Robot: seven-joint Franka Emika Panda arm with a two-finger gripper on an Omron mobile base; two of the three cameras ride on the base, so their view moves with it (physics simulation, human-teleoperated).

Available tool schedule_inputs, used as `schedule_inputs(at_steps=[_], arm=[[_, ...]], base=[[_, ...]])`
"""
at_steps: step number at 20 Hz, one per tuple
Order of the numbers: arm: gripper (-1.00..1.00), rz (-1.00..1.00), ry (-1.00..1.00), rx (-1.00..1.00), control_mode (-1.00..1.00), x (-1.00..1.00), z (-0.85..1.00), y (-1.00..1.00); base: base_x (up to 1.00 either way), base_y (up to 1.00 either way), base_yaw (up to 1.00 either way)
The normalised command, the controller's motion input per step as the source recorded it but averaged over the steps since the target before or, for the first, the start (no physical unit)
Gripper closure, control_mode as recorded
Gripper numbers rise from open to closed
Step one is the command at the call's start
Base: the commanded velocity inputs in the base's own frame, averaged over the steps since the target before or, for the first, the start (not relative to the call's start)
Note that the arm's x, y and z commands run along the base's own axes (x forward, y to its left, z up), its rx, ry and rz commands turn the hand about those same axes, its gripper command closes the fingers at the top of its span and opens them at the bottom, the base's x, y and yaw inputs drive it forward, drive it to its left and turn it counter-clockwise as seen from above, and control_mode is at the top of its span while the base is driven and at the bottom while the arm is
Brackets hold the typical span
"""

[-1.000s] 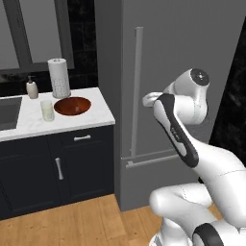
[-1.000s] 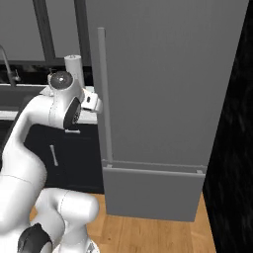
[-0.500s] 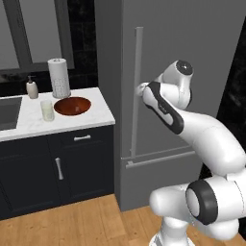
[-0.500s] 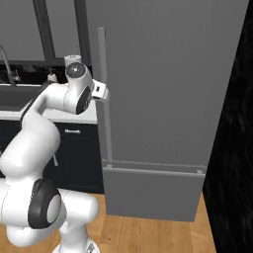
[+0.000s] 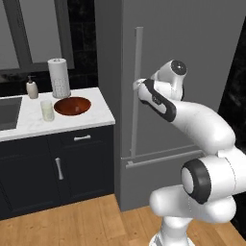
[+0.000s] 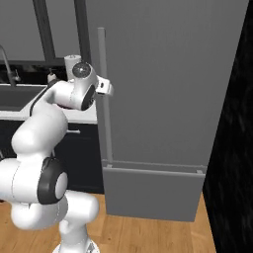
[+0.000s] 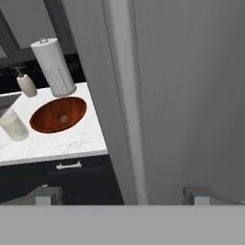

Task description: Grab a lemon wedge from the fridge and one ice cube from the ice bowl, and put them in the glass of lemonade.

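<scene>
A: Where are the fingers (image 7: 122, 194) compared with the fridge (image 5: 192, 62)?

B: They stand wide apart, holding nothing. The long vertical handle (image 7: 127, 100) of the fridge runs up between the two tips in the hand view. In the left base view the hand is just at this handle (image 5: 136, 91), about at its middle height. I cannot tell if a tip touches the bar.

A: And the fridge door?

B: It is closed.

A: The other things?

B: On the counter (image 5: 91, 115), left of the fridge, lies the ice bowl (image 5: 72, 105). The glass of lemonade (image 5: 47, 110) stands just left of the bowl. Behind the bowl stands the paper-towel roll (image 5: 58, 77), and the soap bottle (image 5: 32, 88) is further left.
</scene>
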Motion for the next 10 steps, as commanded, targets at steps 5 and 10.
schedule_inputs(at_steps=[5,10], arm=[[-1.00,0.00,-0.12,0.00,-1.00,0.39,-0.20,0.00],[-1.00,0.00,-0.01,0.00,-1.00,0.49,-0.14,0.00]], base=[[0.00,0.00,0.00],[0.00,0.00,0.00]])
